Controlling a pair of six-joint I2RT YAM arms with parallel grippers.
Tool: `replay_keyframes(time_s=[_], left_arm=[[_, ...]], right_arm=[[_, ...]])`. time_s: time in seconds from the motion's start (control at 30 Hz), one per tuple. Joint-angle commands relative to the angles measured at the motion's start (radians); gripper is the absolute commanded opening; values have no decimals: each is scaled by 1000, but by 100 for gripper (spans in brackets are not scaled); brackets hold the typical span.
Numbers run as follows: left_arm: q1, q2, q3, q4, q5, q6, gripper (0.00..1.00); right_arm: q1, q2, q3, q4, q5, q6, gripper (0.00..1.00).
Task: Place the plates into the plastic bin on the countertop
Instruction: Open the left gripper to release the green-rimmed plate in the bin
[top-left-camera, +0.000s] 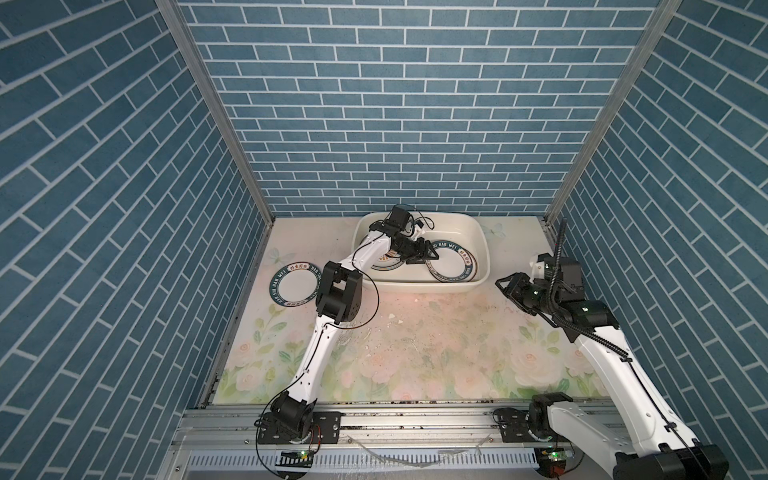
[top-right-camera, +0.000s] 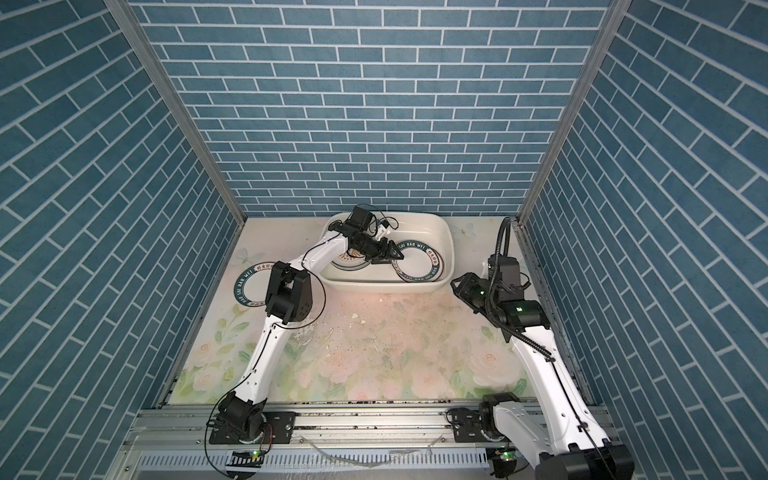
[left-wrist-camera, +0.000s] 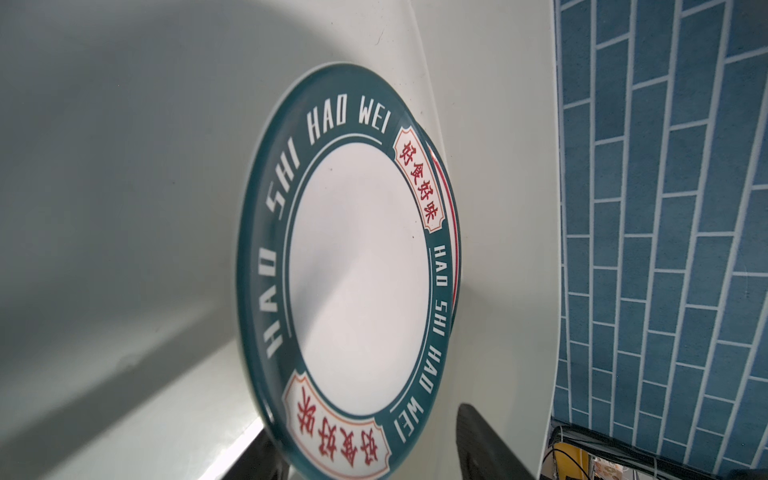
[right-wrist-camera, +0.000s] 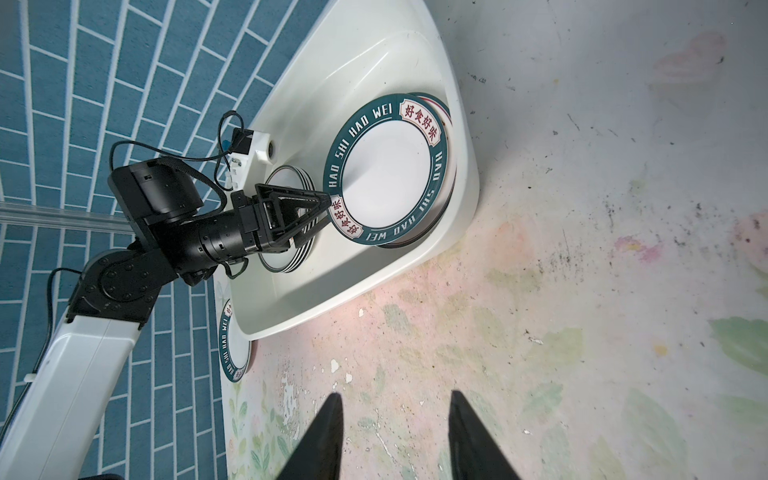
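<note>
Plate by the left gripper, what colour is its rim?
Plate: dark teal rim, white lettering, red characters on cream panels. Clearest in the left wrist view.

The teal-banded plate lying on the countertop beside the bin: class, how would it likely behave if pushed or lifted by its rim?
The teal-banded plate looks smooth and rigid, so it would probably keep its shape but could slip in a pinch. Lying flat on the countertop, it should slide rather than roll.

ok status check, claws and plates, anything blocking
Left claw open astride teal plate rim, inside bin. Right claw open, empty, over countertop. Stray plate on countertop left of bin, nothing on it.
</note>
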Motion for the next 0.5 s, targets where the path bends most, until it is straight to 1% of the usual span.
replay_keyframes(time_s=[0.0, 0.2, 0.27, 0.47], left_arm=[[-9, 1, -5, 7, -4, 8, 65], [-12, -4, 3, 7, -4, 12, 67], [-16, -5, 6, 4, -7, 13, 70], [-13, -28, 11, -53, -78, 60, 74]], right_arm=[[-6, -9, -13, 9, -6, 6, 42], [-8, -8, -8, 8, -12, 8, 42], [-8, -8, -7, 9, -12, 8, 42], [-10, -5, 0, 13, -14, 10, 42]])
